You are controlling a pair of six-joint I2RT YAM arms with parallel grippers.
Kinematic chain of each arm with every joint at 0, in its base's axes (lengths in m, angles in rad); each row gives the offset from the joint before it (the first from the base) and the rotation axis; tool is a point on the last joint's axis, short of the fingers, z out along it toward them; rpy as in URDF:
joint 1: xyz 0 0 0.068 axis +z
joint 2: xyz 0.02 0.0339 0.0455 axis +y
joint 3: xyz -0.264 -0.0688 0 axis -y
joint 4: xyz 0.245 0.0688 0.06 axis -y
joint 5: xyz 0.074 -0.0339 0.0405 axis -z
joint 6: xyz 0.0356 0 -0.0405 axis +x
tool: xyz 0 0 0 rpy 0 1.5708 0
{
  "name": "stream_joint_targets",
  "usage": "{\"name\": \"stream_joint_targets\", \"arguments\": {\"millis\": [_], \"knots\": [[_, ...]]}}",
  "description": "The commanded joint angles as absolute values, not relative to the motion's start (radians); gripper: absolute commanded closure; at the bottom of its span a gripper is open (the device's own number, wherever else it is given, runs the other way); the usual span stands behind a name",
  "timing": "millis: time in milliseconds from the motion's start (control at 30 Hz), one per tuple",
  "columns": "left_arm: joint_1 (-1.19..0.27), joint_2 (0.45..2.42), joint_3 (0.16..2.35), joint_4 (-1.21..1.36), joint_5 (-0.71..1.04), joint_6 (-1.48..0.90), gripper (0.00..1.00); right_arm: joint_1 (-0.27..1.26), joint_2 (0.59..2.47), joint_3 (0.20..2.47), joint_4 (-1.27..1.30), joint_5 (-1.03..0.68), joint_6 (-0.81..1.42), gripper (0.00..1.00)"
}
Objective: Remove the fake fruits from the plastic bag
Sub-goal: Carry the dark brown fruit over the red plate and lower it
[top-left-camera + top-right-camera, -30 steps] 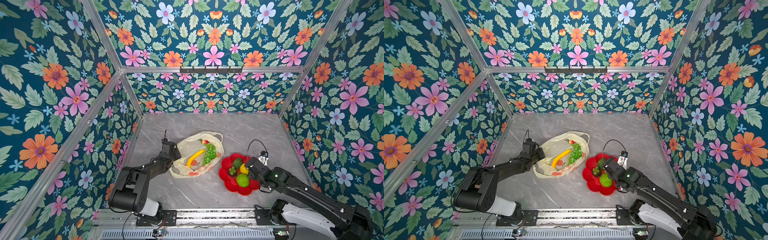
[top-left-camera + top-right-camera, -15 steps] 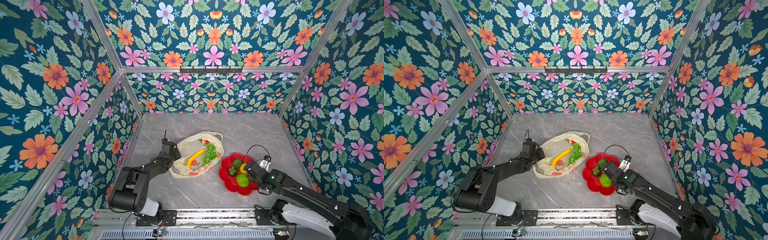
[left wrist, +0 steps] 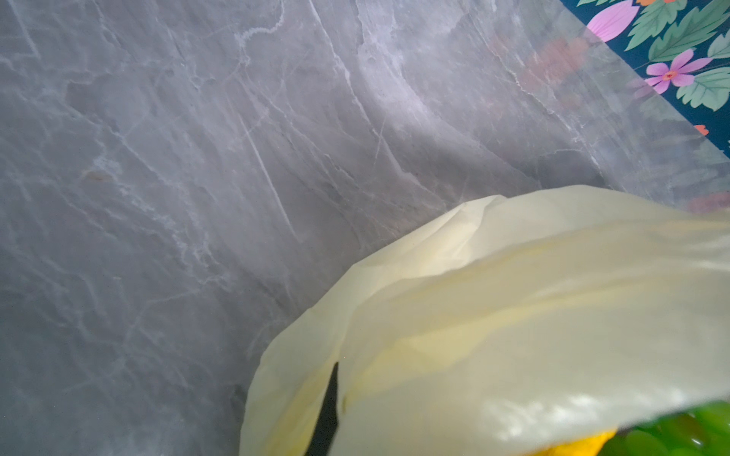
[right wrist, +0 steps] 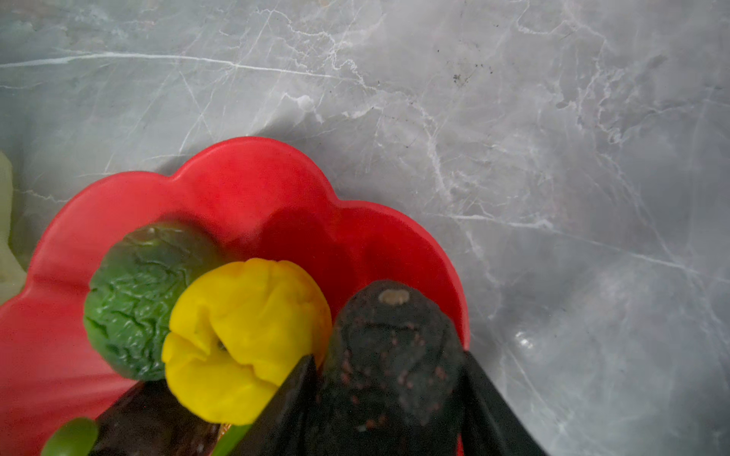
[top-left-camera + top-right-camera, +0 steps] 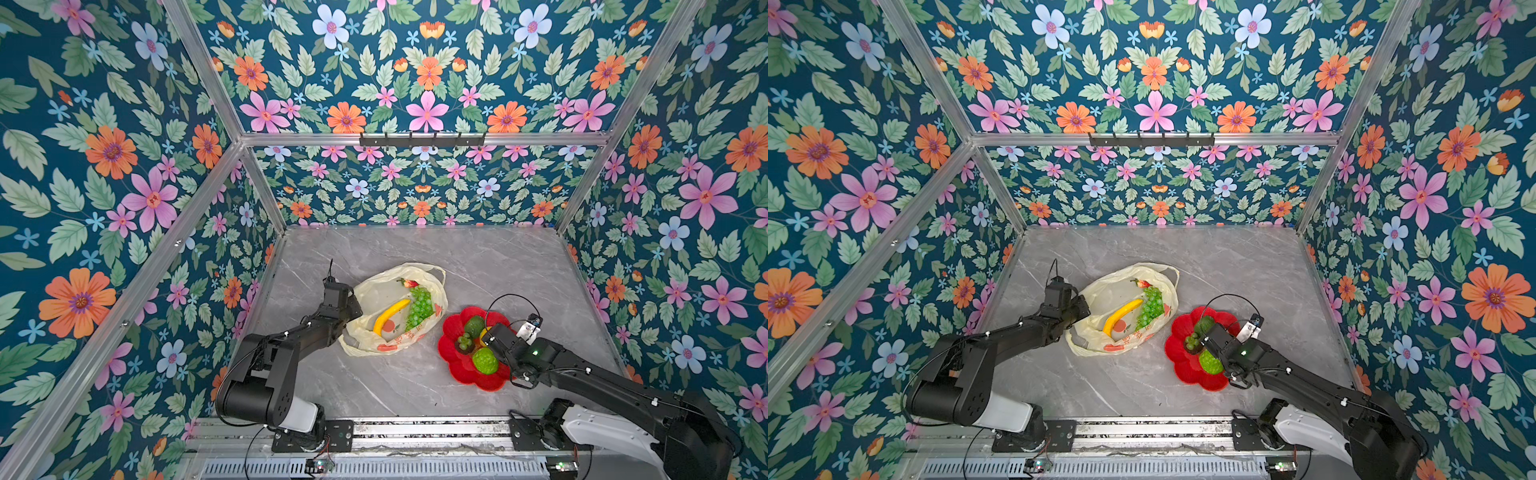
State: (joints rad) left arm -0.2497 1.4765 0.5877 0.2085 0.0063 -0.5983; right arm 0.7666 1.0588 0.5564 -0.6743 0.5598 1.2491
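The plastic bag (image 5: 370, 332) (image 5: 1096, 336) lies open in the middle of the table in both top views. In it are a yellow banana (image 5: 390, 315) (image 5: 1121, 315), green grapes (image 5: 419, 307) and a red strawberry (image 5: 409, 283). My left gripper (image 5: 352, 311) (image 5: 1080, 311) is shut on the bag's left edge; in the left wrist view the cream film (image 3: 513, 316) covers all but a sliver of one finger (image 3: 330, 414). My right gripper (image 5: 487, 337) (image 4: 390, 355) is shut on a dark speckled avocado (image 4: 391, 316) over the red plate (image 5: 453, 365) (image 4: 256, 189).
On the red flower-shaped plate lie a dark green wrinkled fruit (image 5: 473, 326) (image 4: 134, 308), a yellow citrus (image 4: 245, 339), a bumpy lime-green fruit (image 5: 484, 360) (image 5: 1209, 362) and a dark mangosteen. Floral walls close the table on three sides.
My right gripper has shifted slightly to the left over the plate with the avocado still in it. The left gripper and the bag have not moved.
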Motion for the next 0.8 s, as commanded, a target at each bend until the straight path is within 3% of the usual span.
{"name": "stream_joint_targets", "arguments": {"millis": [0, 233, 333, 533, 767], "knots": [[-0.249, 1.473, 0.587, 0.212, 0.010, -0.588, 1.00, 0.767, 1.081, 0.557, -0.637, 0.569, 1.266, 0.53], [-0.249, 1.454, 0.576, 0.224, 0.015, -0.590, 1.00, 0.767, 1.126, 0.569, -0.621, 0.558, 1.272, 0.49], [-0.248, 1.466, 0.581, 0.223, 0.024, -0.591, 1.00, 0.768, 1.126, 0.570, -0.623, 0.564, 1.275, 0.40], [-0.249, 1.449, 0.570, 0.238, 0.030, -0.589, 1.00, 0.767, 1.118, 0.577, -0.637, 0.576, 1.267, 0.36], [-0.249, 1.407, 0.538, 0.296, 0.064, -0.588, 1.00, 0.767, 1.099, 0.592, -0.664, 0.592, 1.251, 0.23]]}}
